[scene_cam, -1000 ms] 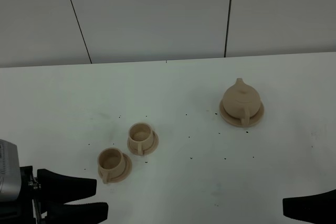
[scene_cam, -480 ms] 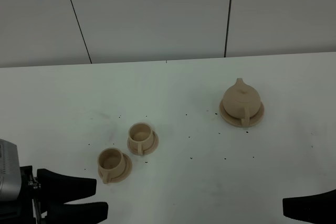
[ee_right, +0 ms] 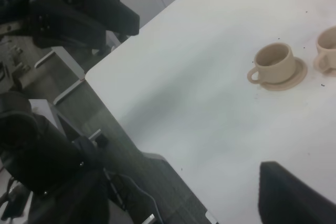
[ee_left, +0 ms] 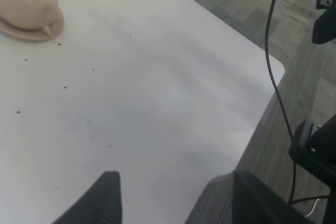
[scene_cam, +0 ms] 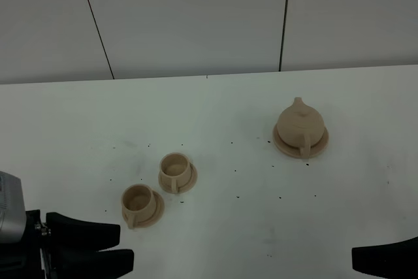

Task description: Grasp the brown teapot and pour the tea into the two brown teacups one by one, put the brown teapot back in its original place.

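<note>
You'll find the brown teapot (scene_cam: 299, 122) lidded and upright on its wide saucer (scene_cam: 321, 144), on the right side of the white table (scene_cam: 215, 109). Its loop handle faces the front edge and its spout faces the back. Well apart to its left, the farther teacup (scene_cam: 174, 167) and the nearer teacup (scene_cam: 136, 200) stand just beside one another on their small saucers (scene_cam: 191, 176), handles toward the front. Your left gripper (scene_cam: 125, 245) hangs at the front left corner, near the nearer teacup, with its fingers spread and grasping nothing. Your right gripper (ee_right: 181, 179) sits low at the front right, its fingers likewise parted and empty.
</note>
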Controlling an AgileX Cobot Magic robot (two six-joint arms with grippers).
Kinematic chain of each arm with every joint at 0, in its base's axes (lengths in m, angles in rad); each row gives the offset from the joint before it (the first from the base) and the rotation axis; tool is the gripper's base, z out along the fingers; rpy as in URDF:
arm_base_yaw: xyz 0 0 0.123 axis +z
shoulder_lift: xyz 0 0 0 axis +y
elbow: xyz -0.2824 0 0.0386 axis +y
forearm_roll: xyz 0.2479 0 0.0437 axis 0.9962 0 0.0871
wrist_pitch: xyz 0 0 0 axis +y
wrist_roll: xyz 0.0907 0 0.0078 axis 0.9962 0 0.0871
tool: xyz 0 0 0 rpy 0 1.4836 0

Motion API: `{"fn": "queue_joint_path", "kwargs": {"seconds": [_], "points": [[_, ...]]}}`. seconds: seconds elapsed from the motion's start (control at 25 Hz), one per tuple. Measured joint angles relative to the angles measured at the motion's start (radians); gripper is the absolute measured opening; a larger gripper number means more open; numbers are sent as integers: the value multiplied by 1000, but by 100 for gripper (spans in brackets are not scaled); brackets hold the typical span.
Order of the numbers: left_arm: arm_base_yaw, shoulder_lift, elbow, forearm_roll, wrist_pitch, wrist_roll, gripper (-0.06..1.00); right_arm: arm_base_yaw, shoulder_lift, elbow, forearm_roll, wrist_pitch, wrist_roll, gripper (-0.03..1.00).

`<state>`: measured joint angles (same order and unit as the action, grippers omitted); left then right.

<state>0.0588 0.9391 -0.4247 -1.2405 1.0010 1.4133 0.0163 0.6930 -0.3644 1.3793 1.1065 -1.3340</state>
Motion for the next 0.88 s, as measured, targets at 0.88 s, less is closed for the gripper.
{"fn": "queue_joint_path", "kwargs": {"seconds": [0.88], "points": [[0,-425,-209,690,-28,-825,21,0,0,0,0,-9,35,54]]}}
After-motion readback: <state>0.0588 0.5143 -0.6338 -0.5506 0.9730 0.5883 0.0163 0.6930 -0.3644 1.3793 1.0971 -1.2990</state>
